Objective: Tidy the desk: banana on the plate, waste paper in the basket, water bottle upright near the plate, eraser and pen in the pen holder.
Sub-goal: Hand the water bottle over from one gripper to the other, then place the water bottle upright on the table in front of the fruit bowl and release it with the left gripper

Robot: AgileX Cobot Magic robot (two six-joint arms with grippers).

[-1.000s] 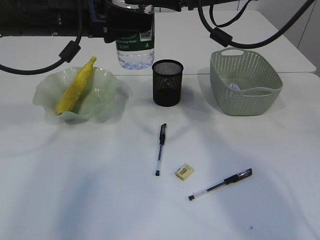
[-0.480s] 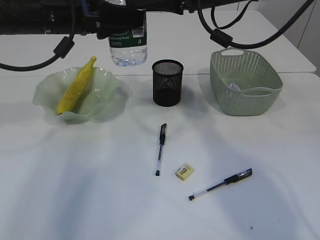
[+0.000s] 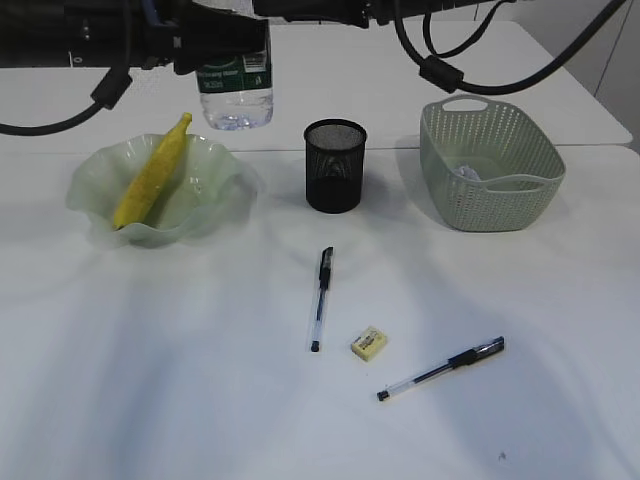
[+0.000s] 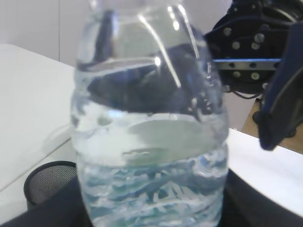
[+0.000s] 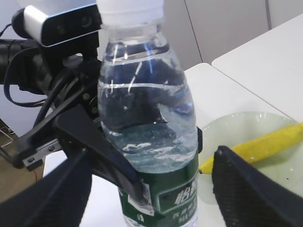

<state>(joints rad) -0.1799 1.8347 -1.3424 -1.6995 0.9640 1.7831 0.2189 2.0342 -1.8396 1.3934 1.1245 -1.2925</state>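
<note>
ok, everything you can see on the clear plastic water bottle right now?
The clear plastic water bottle is upright and off the table, held up behind the pale green wavy plate. It has a white cap, a ribbed body, a dark green label with white print, and is mostly full of water. In the right wrist view the left gripper clamps its label band. The right gripper's fingers stand apart, not touching it.

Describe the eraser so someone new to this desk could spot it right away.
Start at the black mesh pen holder at the back of the white table and come forward. The eraser lies between two pens; it is the only small pale yellow block.
</note>
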